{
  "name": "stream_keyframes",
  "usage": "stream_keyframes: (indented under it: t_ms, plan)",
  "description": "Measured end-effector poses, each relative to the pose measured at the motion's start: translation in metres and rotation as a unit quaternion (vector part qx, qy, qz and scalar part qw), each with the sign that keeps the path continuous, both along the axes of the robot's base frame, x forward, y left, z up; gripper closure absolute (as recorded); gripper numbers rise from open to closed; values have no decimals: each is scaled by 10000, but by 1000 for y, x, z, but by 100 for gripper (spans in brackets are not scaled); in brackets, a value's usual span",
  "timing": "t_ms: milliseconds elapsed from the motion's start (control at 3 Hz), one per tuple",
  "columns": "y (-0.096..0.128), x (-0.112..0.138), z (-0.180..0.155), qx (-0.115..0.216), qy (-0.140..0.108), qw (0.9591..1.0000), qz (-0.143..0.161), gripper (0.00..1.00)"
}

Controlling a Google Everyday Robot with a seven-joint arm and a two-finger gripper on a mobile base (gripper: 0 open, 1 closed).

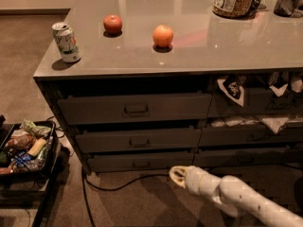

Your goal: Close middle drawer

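The gripper (pixel 178 176) hung low over the carpet (pixel 128 207), in front of the cabinet (pixel 52 96) and just below its bottom drawer (pixel 113 163). It held nothing and touched nothing. It was closed. The middle drawer (pixel 109 141) sat in the left column of 3, between the taller drawer (pixel 94 110) above and the bottom drawer, its small handle (pixel 139 142) up and left of the gripper and apart from it. On the countertop (pixel 142 60) stood 1 can (pixel 66 42), 1 apple (pixel 112 24) and 1 orange (pixel 163 35).
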State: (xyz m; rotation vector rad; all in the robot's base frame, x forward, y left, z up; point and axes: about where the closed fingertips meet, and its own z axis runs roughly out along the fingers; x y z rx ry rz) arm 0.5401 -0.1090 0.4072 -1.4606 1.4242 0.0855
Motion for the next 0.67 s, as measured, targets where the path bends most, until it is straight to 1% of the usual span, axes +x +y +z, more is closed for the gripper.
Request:
stream_keyframes:
  t_ms: [333,667]
  plan:
    - [-16,-37,18,-117,-224,9985,-481,100]
    - [-27,-73,32,-158,-565,9939,-934,100]
